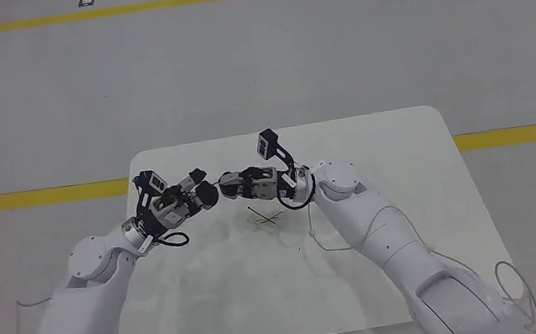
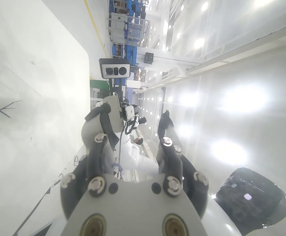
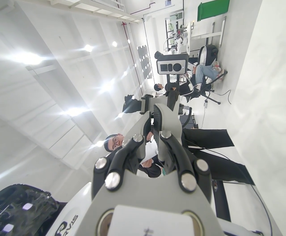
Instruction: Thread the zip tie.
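Left hand [image 2: 132, 114] gapes wide, right hand [image 3: 153, 109] pinched narrow, near thin black crossed zip ties [image 1: 266, 218] on smooth white table [image 1: 409, 250].

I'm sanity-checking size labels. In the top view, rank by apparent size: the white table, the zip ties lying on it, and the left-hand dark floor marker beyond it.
1. White table
2. Zip ties
3. Floor marker, though it's farther off, so unsure against the ties

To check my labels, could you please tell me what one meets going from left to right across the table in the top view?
left gripper → right gripper → zip ties
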Controlling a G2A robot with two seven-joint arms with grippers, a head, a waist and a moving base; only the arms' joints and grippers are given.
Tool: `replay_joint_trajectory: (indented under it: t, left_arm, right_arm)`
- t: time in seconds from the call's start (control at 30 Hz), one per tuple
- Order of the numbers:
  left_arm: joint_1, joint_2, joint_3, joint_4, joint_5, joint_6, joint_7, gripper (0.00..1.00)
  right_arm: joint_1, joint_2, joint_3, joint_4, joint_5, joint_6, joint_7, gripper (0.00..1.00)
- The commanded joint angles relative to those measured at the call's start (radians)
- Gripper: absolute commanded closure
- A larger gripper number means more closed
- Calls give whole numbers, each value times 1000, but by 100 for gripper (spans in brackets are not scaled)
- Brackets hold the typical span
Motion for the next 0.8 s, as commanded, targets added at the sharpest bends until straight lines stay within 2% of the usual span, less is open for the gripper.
replay_joint_trajectory:
  t: [0.0, 0.07, 0.13, 0.23, 0.5, 0.77]
  left_arm:
    - [-1, 0, 1, 0, 0, 1, -1, 72]
    - [-2, -1, 1, 1, 1, 2, -2, 78]
    - [-4, -1, 3, 1, 3, 3, -4, 79]
    - [-6, -2, 5, 5, 3, 5, -11, 88]
    - [-10, -2, 11, 14, 14, 6, -22, 100]
    - [-12, -3, 12, 18, 21, 4, -15, 100]
  right_arm:
    - [1, 0, -4, 2, 1, 1, -1, 100]
    - [3, 0, -9, 4, 0, 2, 0, 100]
    - [6, 0, -13, 8, 0, 2, 0, 100]
    - [8, 0, -17, 13, 3, 0, -3, 100]
    - [14, 2, -21, 20, 14, -9, -3, 100]
    - [18, 7, -23, 18, 15, -19, -5, 100]
